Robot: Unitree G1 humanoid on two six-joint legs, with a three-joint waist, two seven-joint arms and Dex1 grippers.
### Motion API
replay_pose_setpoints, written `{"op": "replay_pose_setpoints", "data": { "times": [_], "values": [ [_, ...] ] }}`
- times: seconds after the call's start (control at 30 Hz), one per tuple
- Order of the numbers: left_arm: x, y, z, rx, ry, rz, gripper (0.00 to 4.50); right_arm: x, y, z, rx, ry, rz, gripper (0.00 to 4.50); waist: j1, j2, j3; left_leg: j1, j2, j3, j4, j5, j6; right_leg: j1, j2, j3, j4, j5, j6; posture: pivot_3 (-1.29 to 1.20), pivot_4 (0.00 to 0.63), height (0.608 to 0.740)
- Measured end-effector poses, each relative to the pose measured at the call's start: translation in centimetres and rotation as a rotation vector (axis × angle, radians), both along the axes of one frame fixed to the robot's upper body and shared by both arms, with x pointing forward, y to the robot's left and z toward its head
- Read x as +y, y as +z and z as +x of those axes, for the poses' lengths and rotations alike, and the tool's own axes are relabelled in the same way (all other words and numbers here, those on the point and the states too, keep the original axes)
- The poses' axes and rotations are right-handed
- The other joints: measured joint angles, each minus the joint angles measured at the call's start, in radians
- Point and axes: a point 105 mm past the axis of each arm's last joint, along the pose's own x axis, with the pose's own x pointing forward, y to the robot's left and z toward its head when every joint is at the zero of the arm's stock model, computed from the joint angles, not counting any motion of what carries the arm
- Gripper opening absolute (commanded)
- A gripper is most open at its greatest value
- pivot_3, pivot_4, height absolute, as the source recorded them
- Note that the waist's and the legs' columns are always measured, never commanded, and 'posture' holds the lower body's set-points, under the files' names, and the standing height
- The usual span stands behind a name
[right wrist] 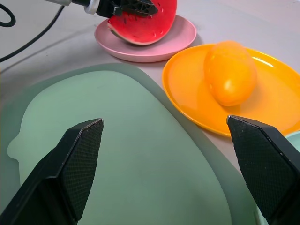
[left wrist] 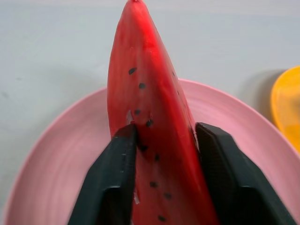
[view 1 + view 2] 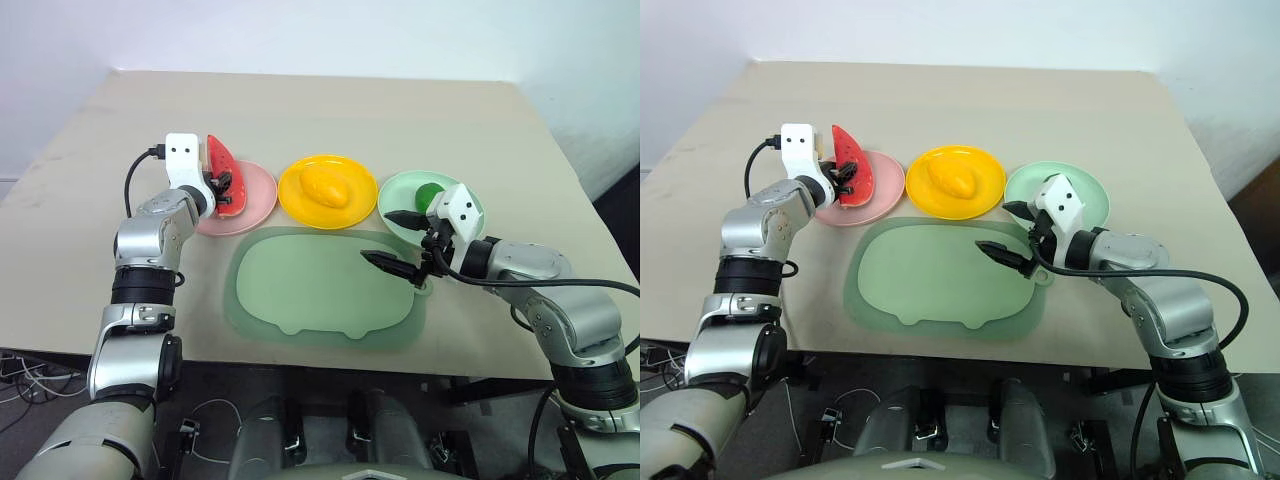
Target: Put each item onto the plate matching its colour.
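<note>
The watermelon wedge (image 2: 152,122) stands on edge between the left gripper's (image 3: 222,188) jaws over the pink plate (image 3: 255,195), its long axis running straight out past them, tip pointing away. The jaws flank both red faces, one touching, the other a hair off. The right gripper's (image 3: 393,240) jaws gape apart over the tray (image 3: 300,290).

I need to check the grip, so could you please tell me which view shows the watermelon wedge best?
The left wrist view: the watermelon wedge stands between the left hand's fingers over the pink plate. Both eye views show it small, beside that hand; the right wrist view shows its seeded face from afar.
</note>
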Motion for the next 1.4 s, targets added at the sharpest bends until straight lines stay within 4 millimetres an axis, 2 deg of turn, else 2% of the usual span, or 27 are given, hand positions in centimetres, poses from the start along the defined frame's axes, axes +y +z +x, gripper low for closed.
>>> {"op": "replay_pose_setpoints", "data": {
  "times": [0.17, 0.27, 0.43, 0.5, 0.6, 0.73, 0.83, 1.0, 1.3, 1.4],
  "values": [
    [-0.3, 0.4, -0.3, -0.026, -0.029, 0.023, 4.46, 0.0, 0.0, 0.0, -0.001, 0.000, -0.001, 4.50, 0.001, 0.000, 0.000, 0.000, 0.000, 0.000, 0.000, 0.000, 0.000, 0.000, 0.000, 0.000, 0.000, 0.000, 0.000, 0.00, 0.150, 0.696],
    [-0.4, 1.1, -0.8, -0.068, -0.049, 0.058, 4.46, 0.0, 0.0, 0.0, -0.001, 0.002, -0.001, 4.50, 0.000, 0.000, 0.000, 0.000, 0.000, 0.000, 0.000, 0.000, 0.000, 0.000, 0.000, 0.000, 0.000, 0.000, 0.000, 0.00, 0.150, 0.696],
    [-0.7, 4.1, -1.7, -0.180, -0.079, 0.099, 4.46, 0.0, 0.0, 0.0, -0.002, 0.004, 0.000, 4.50, 0.000, 0.000, 0.000, 0.000, 0.000, 0.000, 0.001, 0.000, 0.000, 0.000, 0.000, 0.000, 0.001, 0.000, 0.000, 0.00, 0.150, 0.696],
    [-0.6, 5.4, -2.7, -0.230, -0.120, 0.120, 4.46, 0.1, 0.1, 0.0, -0.003, 0.008, 0.005, 4.50, 0.000, 0.000, 0.000, 0.000, 0.000, 0.000, 0.000, 0.000, 0.000, 0.000, 0.000, 0.000, 0.001, 0.000, 0.000, 0.00, 0.150, 0.696],
    [-0.8, 5.9, -4.8, -0.274, -0.225, 0.117, 4.46, -0.2, 0.9, -0.1, -0.016, 0.004, 0.059, 4.50, -0.002, 0.000, 0.000, 0.001, 0.000, 0.000, 0.000, 0.000, 0.000, 0.000, 0.000, 0.000, 0.001, 0.000, 0.000, 0.00, 0.150, 0.696],
    [-1.4, 5.0, -8.1, -0.320, -0.388, 0.067, 4.46, -0.5, 2.6, -0.6, -0.060, 0.010, 0.169, 4.50, 0.000, 0.000, 0.000, 0.001, 0.000, 0.000, 0.000, 0.000, 0.000, 0.001, 0.000, 0.000, 0.001, 0.000, 0.000, 0.00, 0.150, 0.696],
    [-1.5, 3.4, -10.9, -0.294, -0.507, 0.034, 4.46, -0.9, 2.1, -0.9, -0.051, -0.013, 0.162, 4.50, 0.001, 0.000, 0.000, 0.001, 0.000, 0.000, 0.001, 0.000, 0.000, 0.001, 0.000, 0.000, 0.001, 0.000, 0.000, 0.00, 0.150, 0.696],
    [-0.2, 2.9, -14.4, -0.337, -0.607, -0.076, 4.46, -1.2, 1.1, -1.5, -0.016, -0.033, 0.176, 4.50, 0.002, 0.000, 0.000, 0.001, 0.000, -0.001, 0.001, -0.001, 0.000, 0.001, -0.001, 0.000, -0.001, -0.001, 0.000, 0.00, 0.150, 0.696],
    [0.1, 0.5, -16.3, -0.342, -0.729, -0.011, 4.46, -1.1, 0.1, -2.7, 0.029, -0.020, 0.187, 4.50, 0.002, 0.001, 0.000, 0.000, 0.000, 0.000, 0.000, -0.002, 0.001, 0.001, -0.001, 0.000, -0.004, -0.002, -0.004, 0.00, 0.150, 0.696],
    [-0.1, 0.0, -16.7, -0.348, -0.758, 0.014, 4.46, -1.4, -0.9, -3.2, 0.057, -0.018, 0.162, 4.50, 0.002, 0.001, 0.000, 0.000, 0.000, 0.000, 0.000, -0.002, 0.001, 0.001, -0.001, 0.000, -0.004, -0.002, -0.004, 0.00, 0.150, 0.696]
  ]
}}
